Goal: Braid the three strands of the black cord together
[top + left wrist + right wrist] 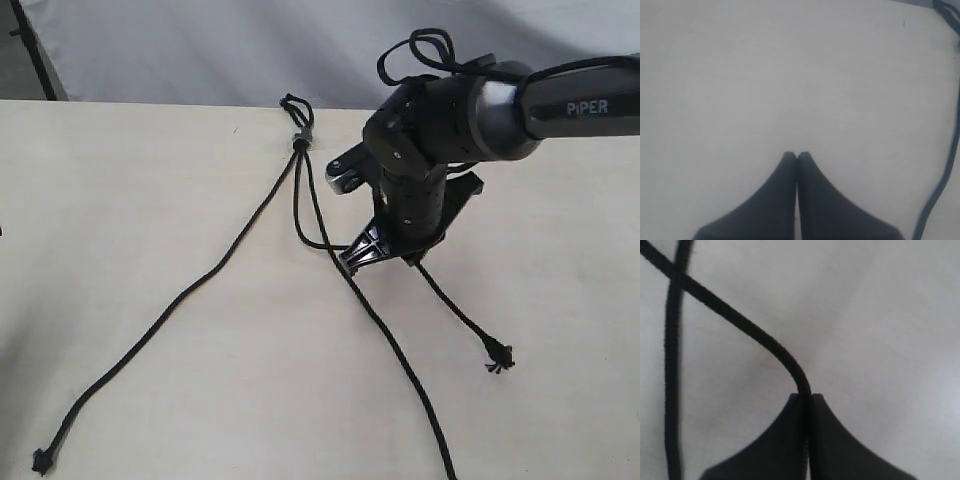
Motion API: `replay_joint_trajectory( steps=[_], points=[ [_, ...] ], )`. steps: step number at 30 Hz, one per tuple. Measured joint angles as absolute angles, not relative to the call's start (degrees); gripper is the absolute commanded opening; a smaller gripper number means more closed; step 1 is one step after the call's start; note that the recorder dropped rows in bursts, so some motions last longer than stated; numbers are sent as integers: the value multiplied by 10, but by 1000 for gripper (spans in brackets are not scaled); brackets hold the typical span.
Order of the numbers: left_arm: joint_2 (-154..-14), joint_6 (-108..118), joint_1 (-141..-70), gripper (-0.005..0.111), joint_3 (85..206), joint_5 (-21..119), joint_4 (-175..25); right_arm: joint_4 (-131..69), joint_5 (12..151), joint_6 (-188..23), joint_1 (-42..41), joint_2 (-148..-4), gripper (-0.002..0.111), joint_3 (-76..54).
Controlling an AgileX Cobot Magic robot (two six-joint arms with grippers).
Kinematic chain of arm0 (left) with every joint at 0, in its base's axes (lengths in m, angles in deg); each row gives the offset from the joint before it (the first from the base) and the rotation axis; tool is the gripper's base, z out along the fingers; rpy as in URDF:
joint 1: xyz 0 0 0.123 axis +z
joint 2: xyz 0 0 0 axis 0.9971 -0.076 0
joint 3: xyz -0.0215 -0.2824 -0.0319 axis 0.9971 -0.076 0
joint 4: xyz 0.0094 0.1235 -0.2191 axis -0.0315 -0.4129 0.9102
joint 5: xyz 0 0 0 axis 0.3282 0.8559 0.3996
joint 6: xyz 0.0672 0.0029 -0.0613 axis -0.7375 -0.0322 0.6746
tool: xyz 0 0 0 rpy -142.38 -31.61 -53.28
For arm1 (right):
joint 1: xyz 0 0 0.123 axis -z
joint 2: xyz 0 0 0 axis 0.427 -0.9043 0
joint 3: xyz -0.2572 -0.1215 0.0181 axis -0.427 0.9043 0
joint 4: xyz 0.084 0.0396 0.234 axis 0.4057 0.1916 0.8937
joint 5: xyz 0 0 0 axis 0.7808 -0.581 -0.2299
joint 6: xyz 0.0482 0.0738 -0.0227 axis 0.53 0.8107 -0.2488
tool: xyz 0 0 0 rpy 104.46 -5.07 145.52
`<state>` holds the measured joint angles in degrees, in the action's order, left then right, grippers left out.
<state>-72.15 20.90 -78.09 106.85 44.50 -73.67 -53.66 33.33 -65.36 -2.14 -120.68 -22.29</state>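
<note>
Pale cream bench [120, 200] runs back to a grey cloth backdrop [180, 50]. On it lies the black cord [305, 165], its knot [300, 144] near the far edge with a small loop [293, 105] beyond, and the three strands fan out toward the near side. The left strand [190, 290] slants a long way to a knotted end [42, 460] at the near left corner. The middle strand [395, 350] runs down and leaves the exterior view at its lower edge. The right strand [298, 215] drops from the knot, bends sideways and enters the right tool [348, 262], which is clamped on it close to the bench. The strand comes out past the arm and ends in a frayed tip [498, 356]. The right wrist view shows this strand pinched between the two fingertips and crossing the middle strand just ahead of them. The left tool [797, 156] is pressed closed with nothing in it, over bare bench, with a blurred stretch of cord off to one side. The exterior view does not show it.
</note>
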Motion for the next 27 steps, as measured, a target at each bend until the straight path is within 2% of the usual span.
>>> replay_joint_trajectory(
  steps=[7, 15, 19, 27],
  points=[
    [-722, 209, -781, 0, 1068, 445, -737, -450, 323, -723, -30, -1250, 0, -227],
    [-722, 210, -781, 0, 1068, 445, -737, -339, 309, -880, -118, -1243, 0, -226],
    [-722, 210, -781, 0, 1068, 445, -737, -302, 357, -924, -164, -1223, 0, -220],
    [-722, 211, -781, 0, 1068, 445, -737, -291, 357, -926, -129, -1092, 0, -215]
  ],
)
